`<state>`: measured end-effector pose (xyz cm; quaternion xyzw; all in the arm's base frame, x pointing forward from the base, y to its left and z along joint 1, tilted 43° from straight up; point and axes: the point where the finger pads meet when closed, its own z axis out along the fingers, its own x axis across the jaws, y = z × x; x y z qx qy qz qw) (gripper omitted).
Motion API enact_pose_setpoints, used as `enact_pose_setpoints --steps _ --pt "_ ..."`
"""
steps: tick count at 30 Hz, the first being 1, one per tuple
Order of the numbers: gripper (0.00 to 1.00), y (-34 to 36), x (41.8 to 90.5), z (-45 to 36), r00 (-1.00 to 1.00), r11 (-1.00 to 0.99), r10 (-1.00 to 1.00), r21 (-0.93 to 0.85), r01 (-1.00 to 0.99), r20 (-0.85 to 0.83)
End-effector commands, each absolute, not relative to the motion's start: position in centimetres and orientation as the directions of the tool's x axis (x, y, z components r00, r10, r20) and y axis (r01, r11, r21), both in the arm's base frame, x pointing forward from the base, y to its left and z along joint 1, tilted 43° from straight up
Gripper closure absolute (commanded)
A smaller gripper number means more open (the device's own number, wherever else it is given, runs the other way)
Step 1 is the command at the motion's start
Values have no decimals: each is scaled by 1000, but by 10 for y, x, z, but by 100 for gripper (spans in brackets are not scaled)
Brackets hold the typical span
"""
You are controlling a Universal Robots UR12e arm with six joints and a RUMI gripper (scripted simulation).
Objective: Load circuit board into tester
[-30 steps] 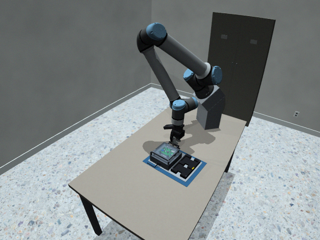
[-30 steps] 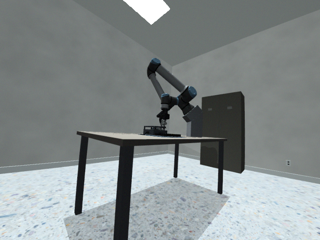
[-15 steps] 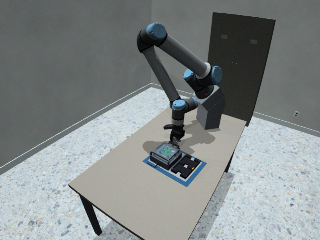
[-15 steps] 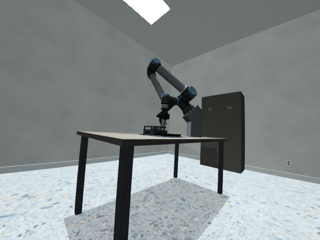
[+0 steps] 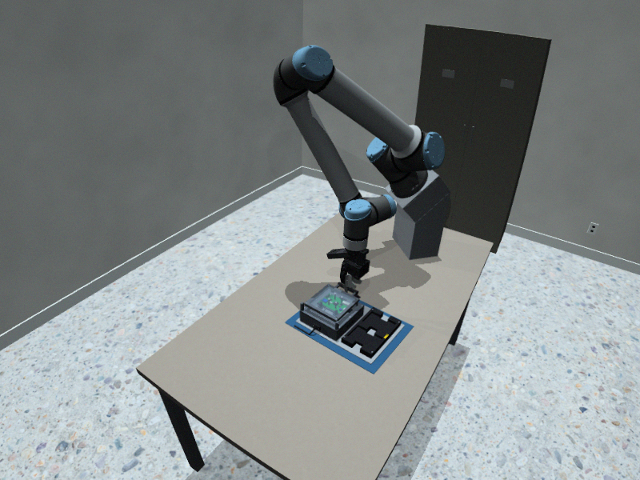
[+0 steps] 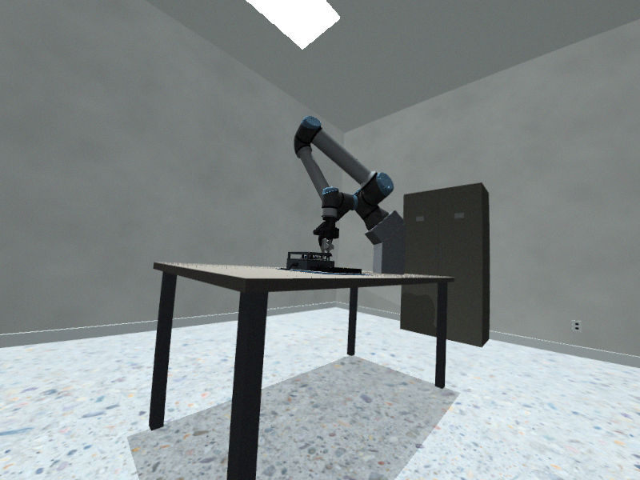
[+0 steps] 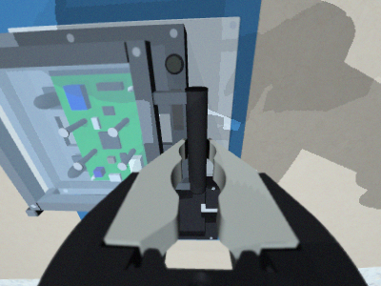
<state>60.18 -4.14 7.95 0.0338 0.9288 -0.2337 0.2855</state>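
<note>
Wrist view showed the gripper [image 7: 197, 167] with its fingers clamped on a dark upright handle [image 7: 196, 129] at the lid's edge. The circuit board [image 7: 97, 129] lay green side up inside the tester [image 5: 330, 316], seen through the clear lid [image 7: 29, 119], which appeared down or nearly down over it. The board's white connector [image 7: 135, 163] sat at the board's near right corner in this view; whether it faced the lone post I could not tell. Top view: the tray [image 5: 373, 334] lay just right of the tester on the blue mat [image 5: 385, 362], its pockets bare, both on the counter [image 5: 248, 372].

Judged step: closing the lid to its latch. To do it well, the grip on the handle should probably stay firm while the wrist follows the lid's hinge arc, not a straight push, so the handle does not twist out. Pressing down evenly until the catch seats, then letting go only once the lid lies flush, seemed the safe order. Latch state was not readable from any view.
</note>
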Motion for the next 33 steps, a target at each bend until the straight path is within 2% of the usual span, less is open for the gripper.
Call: enact_pose_setpoints --steps 1,33 --pt "100 -42 602 79 -834 889 -71 -415 196 -547" --pt "100 -44 605 76 -834 889 -71 -415 196 -547"
